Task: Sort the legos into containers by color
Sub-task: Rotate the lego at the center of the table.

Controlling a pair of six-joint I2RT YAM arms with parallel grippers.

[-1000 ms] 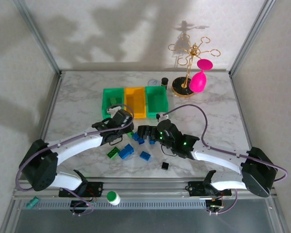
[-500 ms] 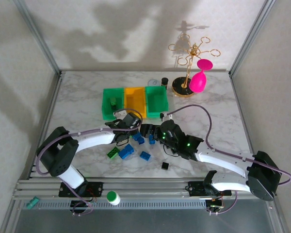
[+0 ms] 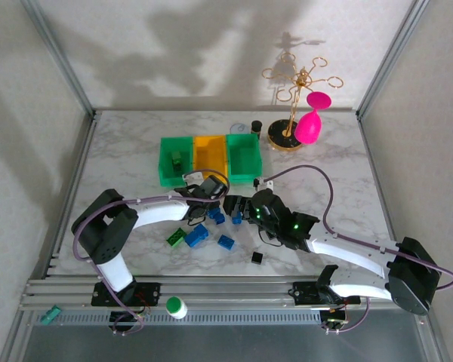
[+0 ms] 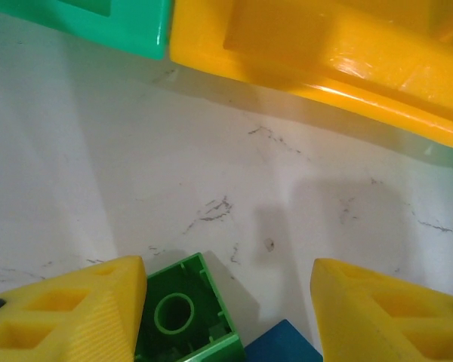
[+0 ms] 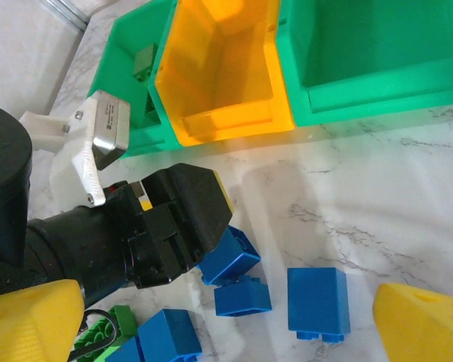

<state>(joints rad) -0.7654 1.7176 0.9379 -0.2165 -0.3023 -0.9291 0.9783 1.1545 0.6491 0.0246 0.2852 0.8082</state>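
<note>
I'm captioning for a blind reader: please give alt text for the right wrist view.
Blue bricks lie on the marble table ahead of the open right gripper, with the left gripper close beside them on the left. Behind stands a yellow bin between two green bins.

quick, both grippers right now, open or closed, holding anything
Left gripper: open, holding nothing.
Right gripper: open, holding nothing.

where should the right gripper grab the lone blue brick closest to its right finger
Grip the blue brick across its two flat side walls, coming down from above. It lies apart from the other blue bricks, so both walls are free. The right gripper is open, with a finger to each side of it.
</note>
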